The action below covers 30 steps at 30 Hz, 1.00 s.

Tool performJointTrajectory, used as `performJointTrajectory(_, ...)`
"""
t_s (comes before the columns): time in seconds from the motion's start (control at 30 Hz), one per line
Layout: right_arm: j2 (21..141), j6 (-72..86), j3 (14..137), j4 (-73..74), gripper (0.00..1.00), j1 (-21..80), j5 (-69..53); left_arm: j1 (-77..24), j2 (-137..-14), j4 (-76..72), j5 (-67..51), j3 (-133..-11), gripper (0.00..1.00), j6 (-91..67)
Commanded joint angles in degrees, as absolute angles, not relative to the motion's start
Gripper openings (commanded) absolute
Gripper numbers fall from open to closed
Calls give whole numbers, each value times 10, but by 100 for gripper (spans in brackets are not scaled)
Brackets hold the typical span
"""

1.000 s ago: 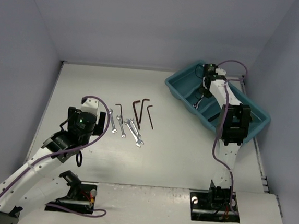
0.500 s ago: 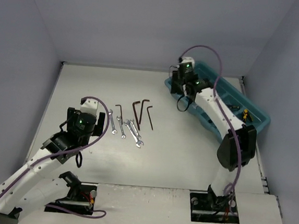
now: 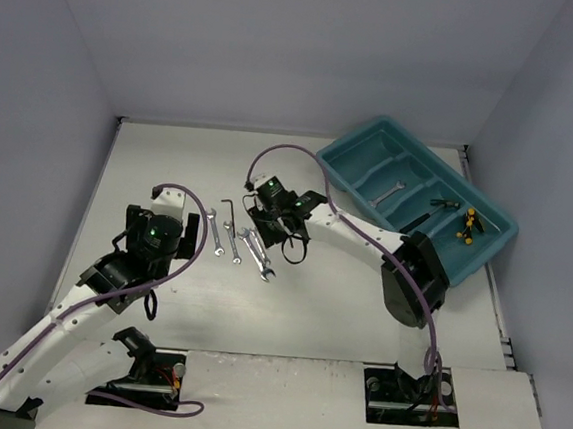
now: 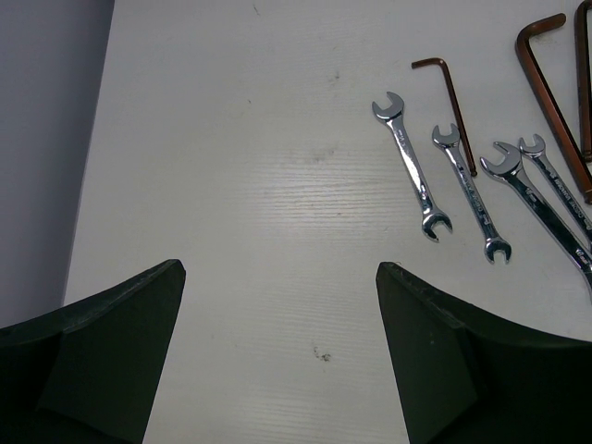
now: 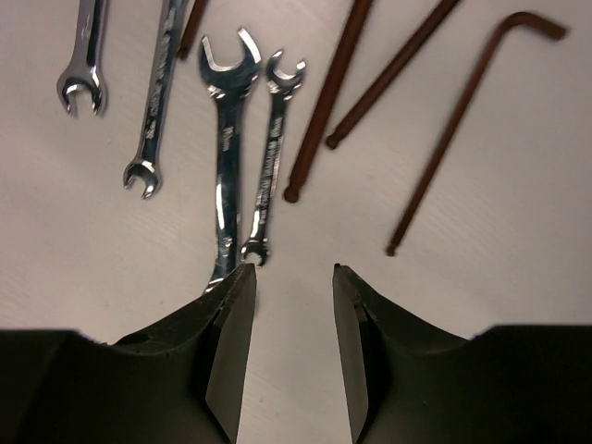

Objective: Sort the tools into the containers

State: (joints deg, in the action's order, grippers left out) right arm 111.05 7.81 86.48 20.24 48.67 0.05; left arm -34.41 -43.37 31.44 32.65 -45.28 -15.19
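Left side first: my left fingers (image 4: 139, 342) were spread wide with nothing between them, only bare desk (image 4: 259, 166) under the gap. They hung to the left of the loose tools, clear of them all.

Moving right, the silver wrenches (image 4: 413, 171) lay flat on the desk in a loose row, side by side, open ends up and down. A small hex key (image 4: 456, 111) lay just beside the leftmost one, its short leg pointing left. The longer hex keys (image 5: 326, 100) lay at the right of the row, fanned out slightly.

Right over that cluster were my right fingers (image 5: 231, 324). They stood partly apart, a narrow gap between them, pinching nothing. In the wrist view, the tips sat at the near ends of the big wrench (image 5: 229, 139) and the slim wrench (image 5: 273, 148) beside it. One tip overlapped the end of the big wrench. I couldn't tell whether it touched the metal or the desk.

Far right, at the back corner, the teal tray (image 3: 484, 250) sat at an angle. One silver wrench (image 3: 387, 193) lay in a middle compartment. A couple of dark tools (image 3: 438, 206) lay farther right. A yellow-and-black tool (image 3: 469, 224) lay near the right end. Which compartments those were in I couldn't make out.
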Motion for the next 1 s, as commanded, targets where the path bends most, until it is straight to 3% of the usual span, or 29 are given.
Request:
performJointTrajectory(0.0, 1144, 53, 917, 196, 36, 510, -41, -341, -415, 301, 356, -462, 81, -162)
performJointTrajectory(0.6, 1270, 53, 990, 196, 34, 525, -25, -341, -390, 312, 378, -461, 81, -172)
performJointTrajectory(0.87, 1257, 94, 934, 220, 28, 531, -3, -341, -389, 310, 381, -460, 81, -171)
performJointTrajectory(0.97, 1252, 101, 915, 254, 20, 536, 25, -341, -391, 310, 384, -461, 81, -171)
